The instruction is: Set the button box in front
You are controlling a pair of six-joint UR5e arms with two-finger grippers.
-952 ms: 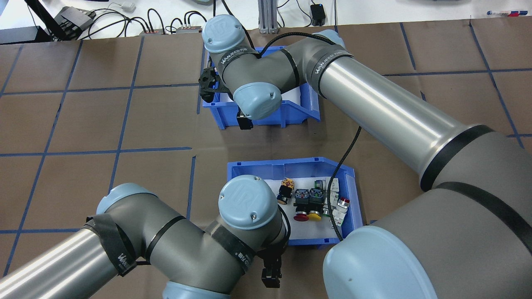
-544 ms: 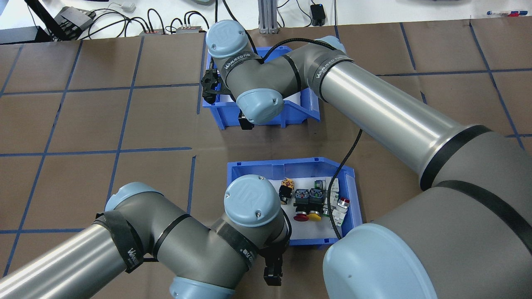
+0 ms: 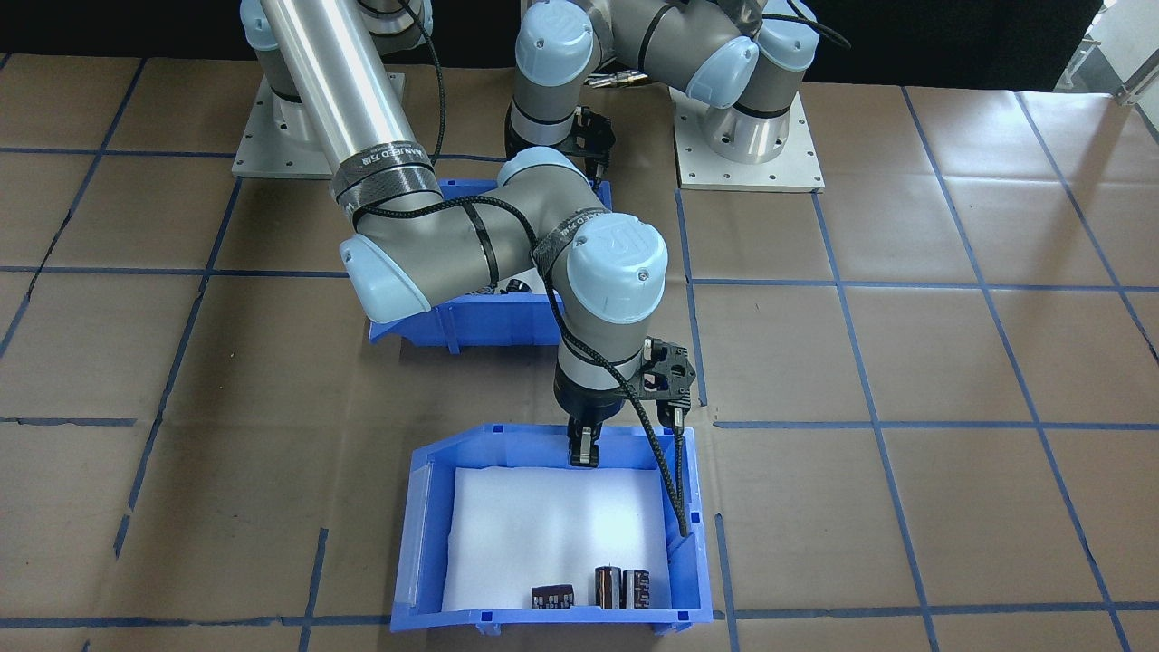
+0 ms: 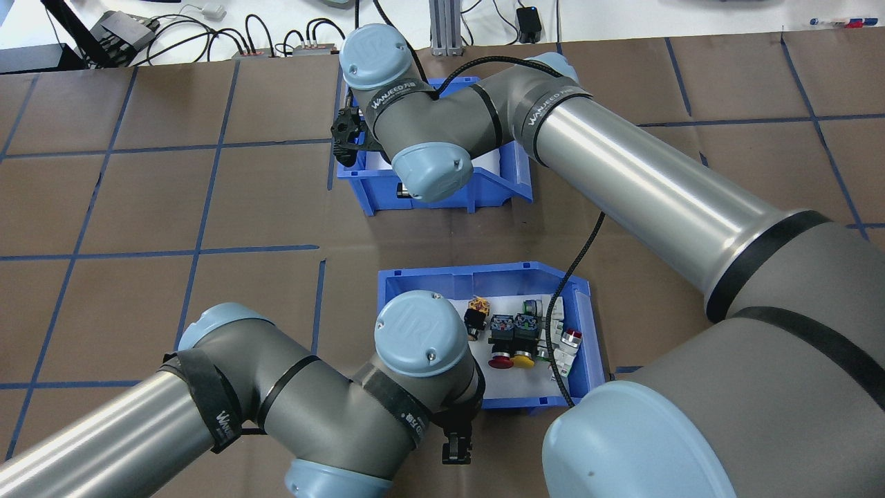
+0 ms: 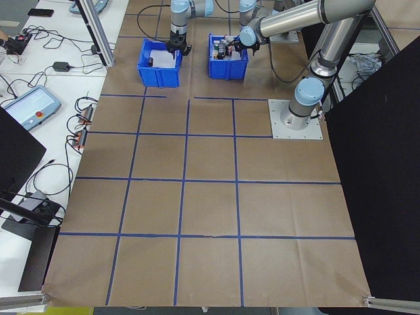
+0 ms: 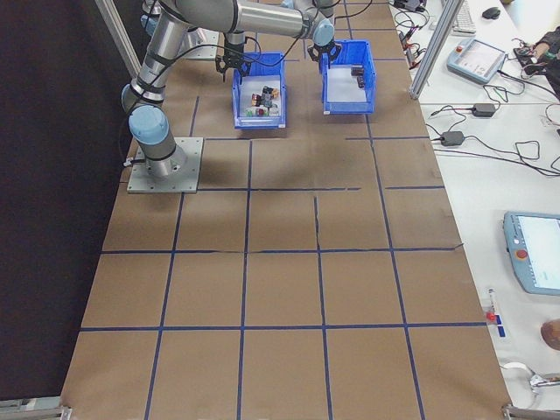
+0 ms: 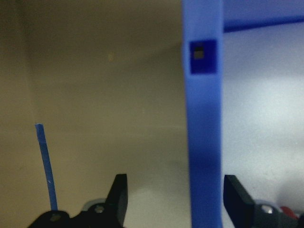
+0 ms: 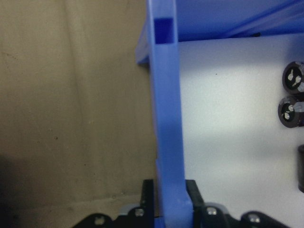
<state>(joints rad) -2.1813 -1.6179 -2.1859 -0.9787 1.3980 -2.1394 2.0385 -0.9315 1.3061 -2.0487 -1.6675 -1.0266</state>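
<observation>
Two blue bins sit in line on the surface (image 4: 138, 207), one ahead of the other, so the order reads as what the task is about: the button box (image 4: 423, 282), with its red and yellow mushroom-head switches on white foam, lies nearer the robot's edge of the surface, and the other bin (image 3: 421, 507), holding only a few black cylinders, lies nearer the far edge. Each arm stands at a bin wall, probably so both bins can be dragged past one another. The left end effector (image 7: 173, 199) is spread, its fingers straddling the button box's wall with a clear gap only on the outer side, not yet gripping. The right end effector (image 8: 170, 202) is pressed tight on the other bin's wall, one finger outside and one over the foam, pinching the rim
</observation>
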